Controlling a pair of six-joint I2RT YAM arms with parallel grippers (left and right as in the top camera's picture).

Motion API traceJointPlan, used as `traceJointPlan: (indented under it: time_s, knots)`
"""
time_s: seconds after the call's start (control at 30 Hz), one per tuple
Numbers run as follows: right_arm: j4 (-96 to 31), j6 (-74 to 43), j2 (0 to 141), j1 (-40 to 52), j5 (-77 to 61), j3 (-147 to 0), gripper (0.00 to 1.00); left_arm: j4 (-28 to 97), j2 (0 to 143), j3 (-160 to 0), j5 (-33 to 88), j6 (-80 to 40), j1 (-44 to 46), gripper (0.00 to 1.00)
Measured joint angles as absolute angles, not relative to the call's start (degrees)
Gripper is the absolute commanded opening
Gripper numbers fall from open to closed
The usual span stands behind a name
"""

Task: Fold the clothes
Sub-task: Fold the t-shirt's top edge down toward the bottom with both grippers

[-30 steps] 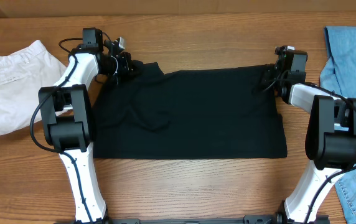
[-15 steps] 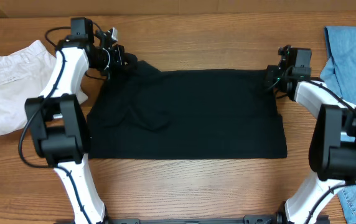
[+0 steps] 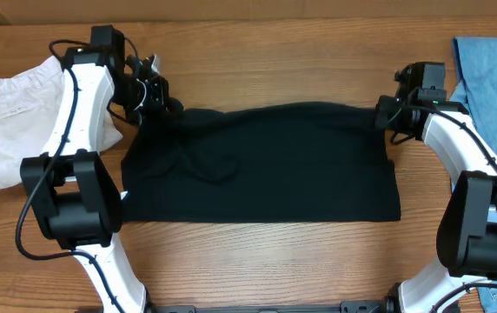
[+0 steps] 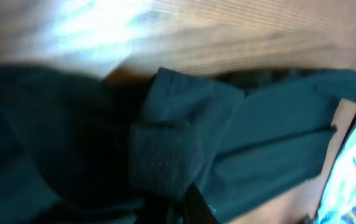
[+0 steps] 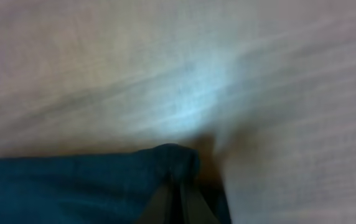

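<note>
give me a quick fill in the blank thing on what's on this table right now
1. The garment spread flat in the middle is ____ in colour.
2. The left gripper and right gripper each pinch one of its far ____.
3. The white clothing lies on the robot's ____ side.
4. The blue denim lies on the robot's ____ side.

Missing words: black; corners; left; right.

Frame blurred throughout. Wooden table (image 5: 165, 56) fills the upper part, with a pale glare at centre. Dark cloth (image 5: 66, 190) lies across the lower left. Its bunched corner is pinched in the right gripper (image 5: 179, 186), jaws pressed together at bottom centre.
</note>
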State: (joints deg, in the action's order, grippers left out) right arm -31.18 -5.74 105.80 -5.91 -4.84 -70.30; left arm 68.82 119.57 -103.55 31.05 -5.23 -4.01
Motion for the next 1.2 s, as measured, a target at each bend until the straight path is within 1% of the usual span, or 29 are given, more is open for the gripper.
traceJointPlan:
  time_s: [0.4, 0.73, 0.9, 1.2]
  knots:
    - [-48.1, -7.0, 102.1, -5.9, -4.4, -73.7, 0.04, 79.0, 118.8, -103.5, 29.4, -0.7, -4.0, 0.04]
    - [-59.4, -9.0, 99.8, -5.9, -2.1, -76.0, 0.04, 84.1, 112.7, -103.5, 23.1, 0.3, -4.0, 0.04]
    - [-63.5, -9.7, 99.8, -5.9, -1.0, -76.0, 0.04, 86.6, 109.9, -103.5, 21.6, 1.1, -4.0, 0.04]
    - [-69.0, -10.3, 99.8, -5.9, 2.9, -76.0, 0.04, 88.0, 109.8, -101.1, 20.9, 2.0, -4.0, 0.04]
